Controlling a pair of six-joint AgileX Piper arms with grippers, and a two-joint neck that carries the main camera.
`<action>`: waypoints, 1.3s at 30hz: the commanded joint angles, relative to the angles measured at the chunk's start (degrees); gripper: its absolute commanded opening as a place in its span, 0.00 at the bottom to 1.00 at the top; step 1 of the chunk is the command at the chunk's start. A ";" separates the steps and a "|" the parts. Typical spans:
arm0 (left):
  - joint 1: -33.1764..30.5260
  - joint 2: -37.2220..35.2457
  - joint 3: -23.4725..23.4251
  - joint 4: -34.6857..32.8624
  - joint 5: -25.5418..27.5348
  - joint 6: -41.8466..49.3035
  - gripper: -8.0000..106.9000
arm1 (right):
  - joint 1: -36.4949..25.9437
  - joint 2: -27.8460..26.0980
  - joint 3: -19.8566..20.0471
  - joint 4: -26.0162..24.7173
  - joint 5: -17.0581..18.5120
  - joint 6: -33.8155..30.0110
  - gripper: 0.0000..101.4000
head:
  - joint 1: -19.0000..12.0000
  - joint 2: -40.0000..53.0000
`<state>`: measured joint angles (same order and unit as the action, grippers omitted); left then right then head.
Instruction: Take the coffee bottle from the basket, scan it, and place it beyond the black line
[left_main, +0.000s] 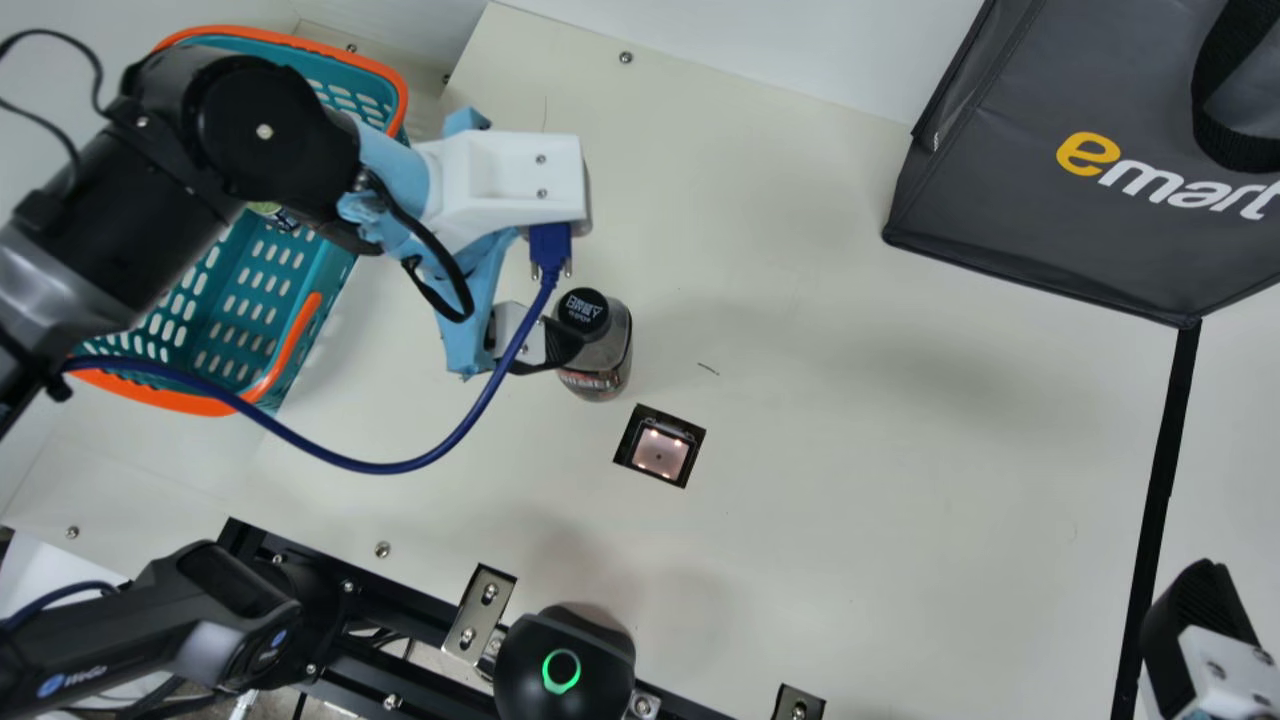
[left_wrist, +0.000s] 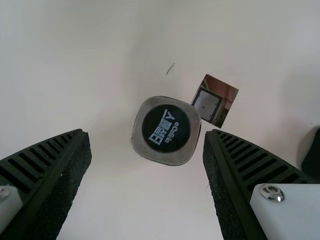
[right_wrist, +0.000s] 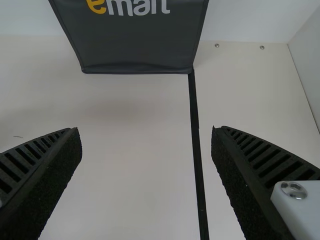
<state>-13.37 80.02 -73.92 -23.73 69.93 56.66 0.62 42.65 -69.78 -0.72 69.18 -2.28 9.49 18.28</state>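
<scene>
The coffee bottle (left_main: 607, 362), dark with a black cap, is upright just up and left of the square scanner window (left_main: 659, 452) in the table. My left gripper (left_main: 555, 346) is over it, one black finger beside the cap. In the left wrist view the bottle (left_wrist: 166, 129) shows from above between the parted fingers of my left gripper (left_wrist: 147, 131), with a gap on each side; the scanner window (left_wrist: 215, 101) is close by. My right gripper (left_main: 1198, 630) is by the black line (left_main: 1163, 480). In its wrist view, my right gripper (right_wrist: 146, 130) is open over the table, holding nothing.
The teal basket (left_main: 300, 335) with an orange rim stands at the left under my left arm, with an item (left_main: 275, 212) partly visible inside. A dark grey bag (left_main: 1030, 220) stands at the upper right. A black rounded device (left_main: 565, 665) sits at the lower edge.
</scene>
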 joint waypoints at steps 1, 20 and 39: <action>0.22 -0.74 -0.06 0.73 -0.03 -2.97 0.85 | 0.00 0.00 0.00 0.00 0.00 0.00 0.90 | -1.57 0.14; -1.36 -10.50 1.78 8.58 -0.03 -24.37 0.85 | 0.00 0.00 0.00 0.00 0.00 0.00 0.90 | -1.57 0.14; 6.89 -16.54 3.63 11.10 -0.03 -29.93 0.85 | 0.00 0.00 0.00 0.00 0.00 0.00 0.90 | -1.57 0.14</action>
<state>-7.40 63.59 -70.43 -12.54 69.93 26.68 0.62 42.65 -69.78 -0.72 69.18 -2.28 9.49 18.28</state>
